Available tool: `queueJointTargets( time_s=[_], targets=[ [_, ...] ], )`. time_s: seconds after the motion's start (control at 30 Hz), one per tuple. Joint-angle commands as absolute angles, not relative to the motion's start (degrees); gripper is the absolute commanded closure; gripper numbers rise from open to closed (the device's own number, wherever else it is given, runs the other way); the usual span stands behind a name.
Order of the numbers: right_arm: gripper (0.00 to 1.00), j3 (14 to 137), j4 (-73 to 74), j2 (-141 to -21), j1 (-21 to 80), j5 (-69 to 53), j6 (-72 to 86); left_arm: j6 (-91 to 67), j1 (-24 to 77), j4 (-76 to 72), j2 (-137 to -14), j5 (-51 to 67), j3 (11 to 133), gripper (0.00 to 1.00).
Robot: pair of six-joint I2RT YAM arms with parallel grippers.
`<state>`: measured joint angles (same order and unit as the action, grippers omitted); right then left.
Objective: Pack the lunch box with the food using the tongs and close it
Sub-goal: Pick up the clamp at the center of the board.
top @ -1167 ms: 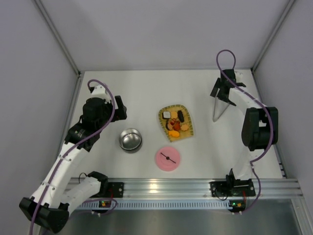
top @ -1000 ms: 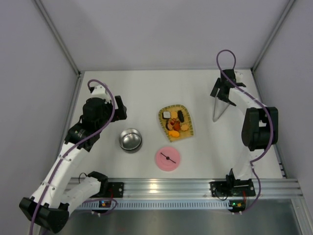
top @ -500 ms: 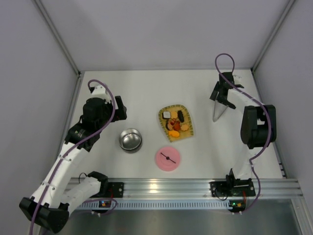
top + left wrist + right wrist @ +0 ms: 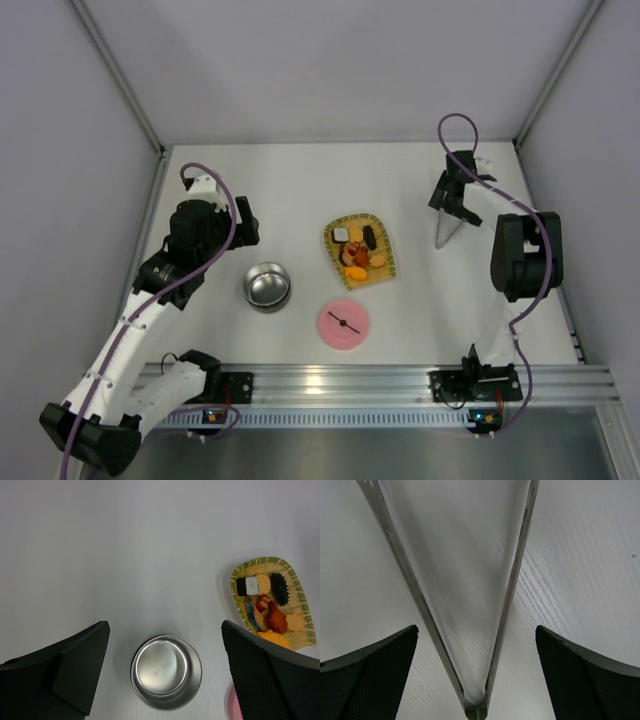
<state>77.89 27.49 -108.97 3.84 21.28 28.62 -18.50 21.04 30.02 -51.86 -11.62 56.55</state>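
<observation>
The lunch box (image 4: 267, 286), a round steel bowl, stands empty left of centre. It also fills the low middle of the left wrist view (image 4: 166, 671). My left gripper (image 4: 246, 228) hovers open just behind it (image 4: 164, 630), holding nothing. The food (image 4: 358, 255) (image 4: 265, 607) lies in a heap on the yellow woven tray (image 4: 362, 215). The tongs (image 4: 441, 235) lie on the table at the far right. My right gripper (image 4: 451, 197) is open right above them. In the right wrist view the tongs (image 4: 507, 610) form a V between the spread fingers (image 4: 476, 630), untouched.
The pink lid (image 4: 343, 323) with its black bar handle lies flat in front of the tray, and its edge shows in the left wrist view (image 4: 231, 709). White walls close in the table on three sides. An aluminium rail runs along the near edge.
My right arm has shifted slightly left over the tongs, covering more of them. Its jaws stay wide. The left arm, bowl, tray and lid have not moved.
</observation>
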Motion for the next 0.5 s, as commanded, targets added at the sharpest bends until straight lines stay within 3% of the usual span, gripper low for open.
queueJointTargets(
  time_s=[0.0, 0.47],
  targets=[
    [0.0, 77.61, 26.9, -110.21, 3.08, 22.06, 29.53, -18.02, 20.74, 28.92, -50.89, -12.3, 56.34, 0.02],
    [0.01, 78.05, 25.84, -113.38, 3.08, 20.48, 29.97, -18.02, 20.74, 28.83, -51.06, -12.3, 56.25, 0.01]
  ],
)
